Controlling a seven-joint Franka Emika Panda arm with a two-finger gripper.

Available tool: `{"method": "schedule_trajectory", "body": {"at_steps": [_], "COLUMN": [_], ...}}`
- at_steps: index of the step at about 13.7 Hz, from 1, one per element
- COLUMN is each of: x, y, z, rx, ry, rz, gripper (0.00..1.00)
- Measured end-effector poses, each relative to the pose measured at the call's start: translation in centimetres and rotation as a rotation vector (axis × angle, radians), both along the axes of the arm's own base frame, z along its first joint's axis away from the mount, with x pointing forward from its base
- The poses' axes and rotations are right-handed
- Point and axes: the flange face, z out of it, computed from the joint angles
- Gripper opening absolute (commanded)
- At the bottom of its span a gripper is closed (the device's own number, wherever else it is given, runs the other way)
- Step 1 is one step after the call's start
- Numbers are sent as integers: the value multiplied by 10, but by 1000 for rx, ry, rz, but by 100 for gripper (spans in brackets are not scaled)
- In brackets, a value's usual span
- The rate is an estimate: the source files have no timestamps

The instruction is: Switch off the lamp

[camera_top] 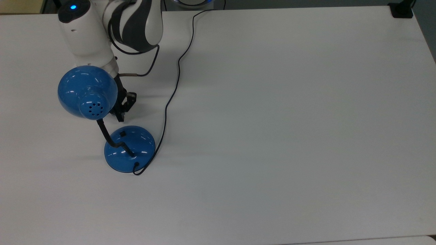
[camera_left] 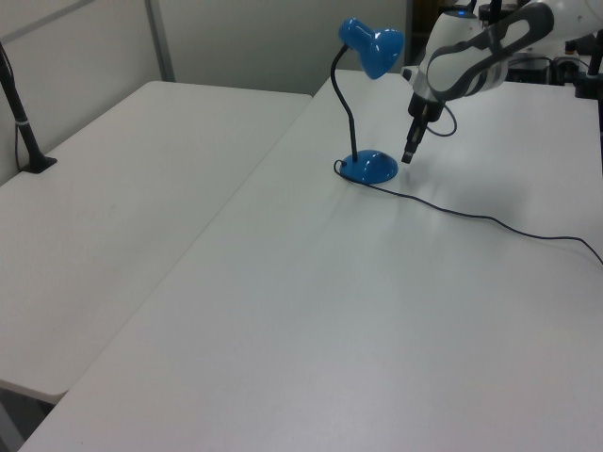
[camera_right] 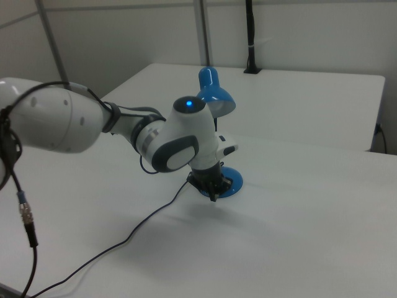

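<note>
In the top view the lamp (camera_top: 128, 149) sits left of centre, unlit, its shade pointing to the upper left; the gripper (camera_top: 120, 117) hangs just above the base with its fingers drawn narrow. The press looks done, so retreat straight up, clear of the gooseneck. In the left view the neck stands upright at upper centre. In the right view the shade faces the arm.

The lamp (camera_top: 88, 92) has a glossy blue shade and a domed base of the same finish, both catching small white glints like painted metal. Its neck and cord (camera_top: 177, 68) are matt black. The table (camera_top: 289, 119) is smooth, matt white. The arm (camera_top: 102, 27) wears shiny white plastic shells with dark bands.
</note>
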Motion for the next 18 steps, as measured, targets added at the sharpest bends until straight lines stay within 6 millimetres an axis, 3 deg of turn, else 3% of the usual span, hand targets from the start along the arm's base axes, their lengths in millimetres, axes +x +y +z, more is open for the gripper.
{"method": "schedule_trajectory", "body": {"at_steps": [1,2,3,4,6,8,11,13,16,18], "x": [-9,-18,-32,-42,-60,-67,-76,-85,-91,-83], "y": [-5,-8,-9,-8,-2,11,42,73,121,136], "z": [15,29,47,61,105,149,211,251,286,288], "rx": [-4,-19,-42,-56,-38,-33,-42,-41,-33,-30], "ry": [56,108,192,263,389,390,337,310,259,205], "rz": [28,58,101,128,155,150,58,-2,-119,-148], "gripper": [18,39,75,100,100,100,100,100,100,100]}}
